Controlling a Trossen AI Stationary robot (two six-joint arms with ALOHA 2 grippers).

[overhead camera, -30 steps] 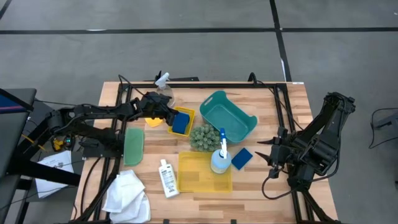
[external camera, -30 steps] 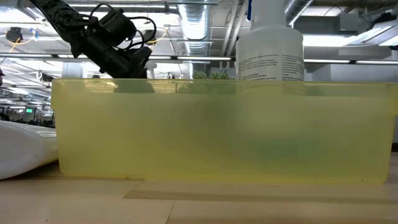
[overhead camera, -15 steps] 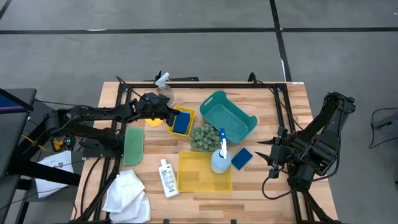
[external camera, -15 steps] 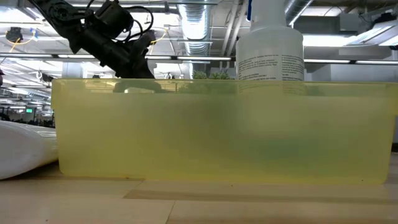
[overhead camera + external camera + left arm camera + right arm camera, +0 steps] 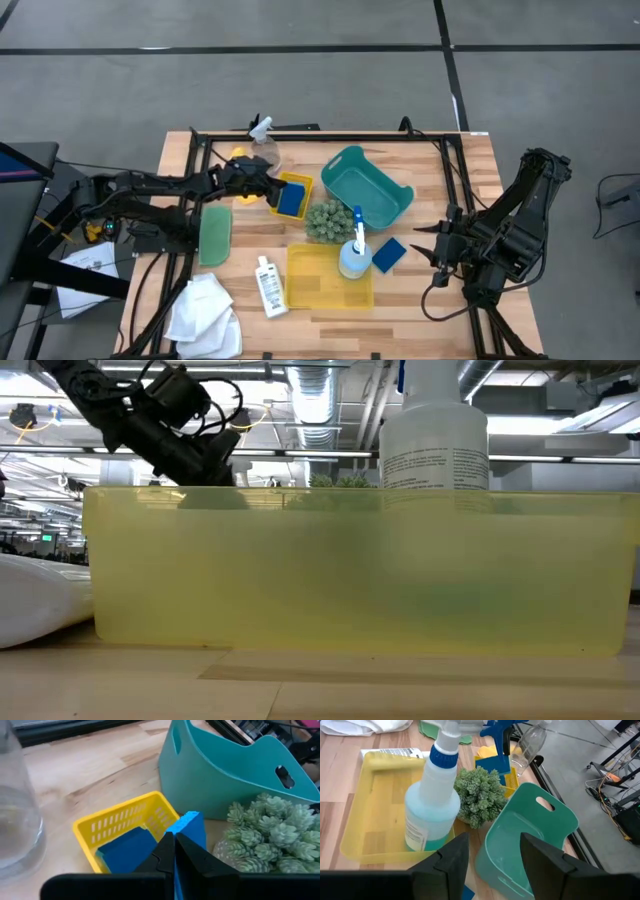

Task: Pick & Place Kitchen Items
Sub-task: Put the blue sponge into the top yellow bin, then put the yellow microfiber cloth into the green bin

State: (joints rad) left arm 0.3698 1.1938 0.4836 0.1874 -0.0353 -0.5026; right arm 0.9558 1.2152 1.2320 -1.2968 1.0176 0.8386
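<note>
The wooden surface point(image 5: 440, 170) is carrying a teal basket point(image 5: 368, 186) near its middle. At its nine o'clock, a small yellow bin point(image 5: 290, 192) is holding a blue sponge point(image 5: 187, 826). The left tool point(image 5: 268, 187) is sitting there, fingers together. At three o'clock the right tool point(image 5: 424, 243) is waiting, fingers apart, gripping nothing.

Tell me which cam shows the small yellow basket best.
Left wrist view: the small yellow basket fills the foreground, slotted walls clear, a blue sponge inside, the shut left gripper over it. High view shows it small, partly under that gripper. Right wrist view catches a sliver behind the green plant. Low view: hidden.
</note>
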